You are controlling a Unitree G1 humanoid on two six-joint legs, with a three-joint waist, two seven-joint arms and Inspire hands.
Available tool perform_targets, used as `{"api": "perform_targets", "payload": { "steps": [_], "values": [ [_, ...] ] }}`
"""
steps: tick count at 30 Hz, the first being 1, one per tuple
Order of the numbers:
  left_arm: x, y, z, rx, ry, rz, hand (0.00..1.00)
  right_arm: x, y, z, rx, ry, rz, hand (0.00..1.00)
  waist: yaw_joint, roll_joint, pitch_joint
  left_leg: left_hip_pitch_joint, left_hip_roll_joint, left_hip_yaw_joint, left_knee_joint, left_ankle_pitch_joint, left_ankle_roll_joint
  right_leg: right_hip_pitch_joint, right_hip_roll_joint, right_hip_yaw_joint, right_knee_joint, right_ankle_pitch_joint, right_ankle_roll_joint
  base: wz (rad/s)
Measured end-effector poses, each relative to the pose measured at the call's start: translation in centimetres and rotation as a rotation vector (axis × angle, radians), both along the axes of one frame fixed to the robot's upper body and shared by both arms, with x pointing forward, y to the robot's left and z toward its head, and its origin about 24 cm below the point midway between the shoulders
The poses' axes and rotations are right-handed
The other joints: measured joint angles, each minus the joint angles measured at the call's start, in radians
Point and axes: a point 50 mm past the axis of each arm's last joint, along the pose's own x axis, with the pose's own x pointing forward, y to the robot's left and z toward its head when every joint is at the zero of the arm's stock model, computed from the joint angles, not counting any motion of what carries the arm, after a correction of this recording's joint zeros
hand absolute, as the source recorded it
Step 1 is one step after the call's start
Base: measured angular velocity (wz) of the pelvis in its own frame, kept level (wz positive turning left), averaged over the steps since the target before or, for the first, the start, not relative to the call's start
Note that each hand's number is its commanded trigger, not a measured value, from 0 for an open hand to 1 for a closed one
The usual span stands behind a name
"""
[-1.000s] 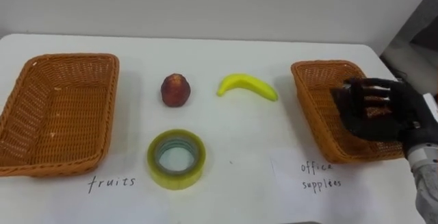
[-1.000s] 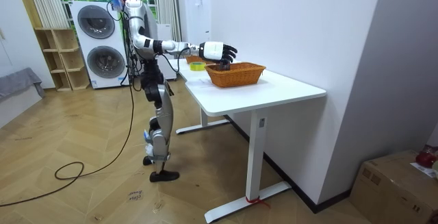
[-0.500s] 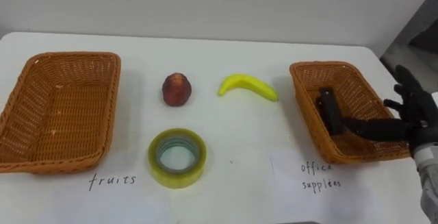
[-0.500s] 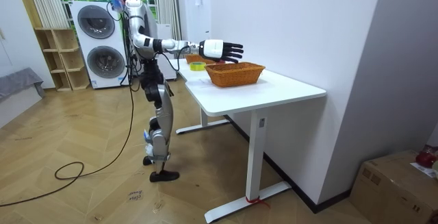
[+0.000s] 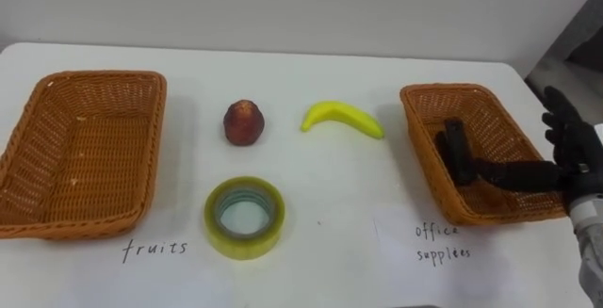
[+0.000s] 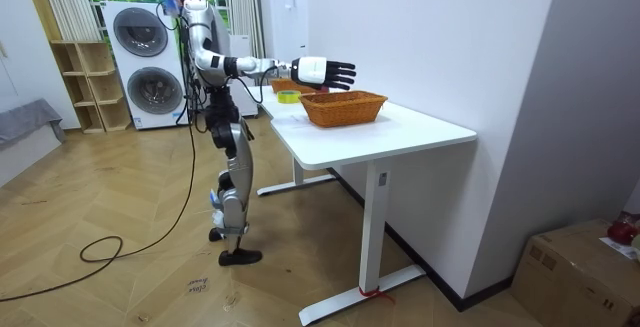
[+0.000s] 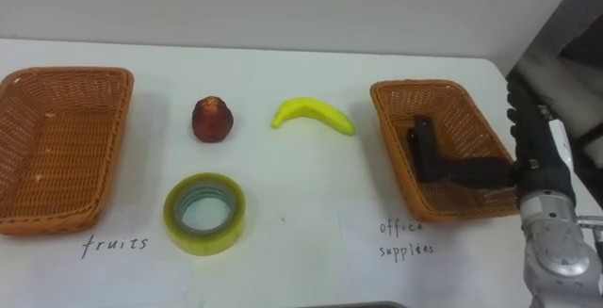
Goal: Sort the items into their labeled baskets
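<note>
A black office item (image 5: 456, 153) lies inside the wicker basket (image 5: 443, 89) at the right, above the "office supplies" label (image 5: 441, 241). My right hand (image 5: 569, 140) hovers just right of that basket, open, with straight spread fingers and nothing in it. On the white table (image 5: 320, 181) between the baskets lie a red fruit (image 5: 242, 122), a yellow banana (image 5: 342, 119) and a yellow tape roll (image 5: 243, 217). The left wicker basket (image 5: 94, 78), above the "fruits" label (image 5: 154, 248), holds nothing. In the room view my right hand (image 6: 335, 70) reaches out over the right basket (image 6: 343, 108).
I stand at the table's long side. A wall runs along the table's far edge. The table's right edge lies just beyond the right basket. Washing machines (image 6: 150, 62) and a shelf stand behind me in the room view.
My right hand opened over the right basket and let go of the black item, which now lies in it. The hand then stayed at the basket's right edge.
</note>
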Motion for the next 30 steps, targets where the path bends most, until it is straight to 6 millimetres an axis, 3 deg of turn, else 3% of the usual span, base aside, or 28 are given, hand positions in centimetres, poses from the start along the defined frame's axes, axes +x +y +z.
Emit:
{"api": "perform_targets", "payload": {
  "steps": [10,17,30],
  "values": [
    [0.0,0.1,0.1,0.01,-0.005,0.004,0.0,0.0,0.0,0.1,-0.002,-0.003,0.0,0.0,0.001,-0.002,-0.0008,0.002,0.0,0.004,0.0,0.0,0.0,-0.001,0.001,0.011,0.002,0.0,0.0,0.0],
    [0.1,0.3,0.1,0.019,-0.013,0.023,0.0,0.6,1.0,2.5,-0.002,-0.114,0.035,0.0,0.01,0.0,0.0015,0.0,-0.001,0.002,0.001,0.0,0.0,0.001,0.0,0.011,0.003,0.0,0.0,-0.01],
    [0.0,-0.1,-0.2,0.003,0.004,0.021,0.0,1.1,2.2,5.1,0.032,-0.242,0.094,0.0,0.054,0.0,0.0067,-0.005,0.0,-0.001,0.003,0.0,0.0,-0.001,-0.002,-0.006,0.002,0.0,0.0,0.0]
  ]
}}
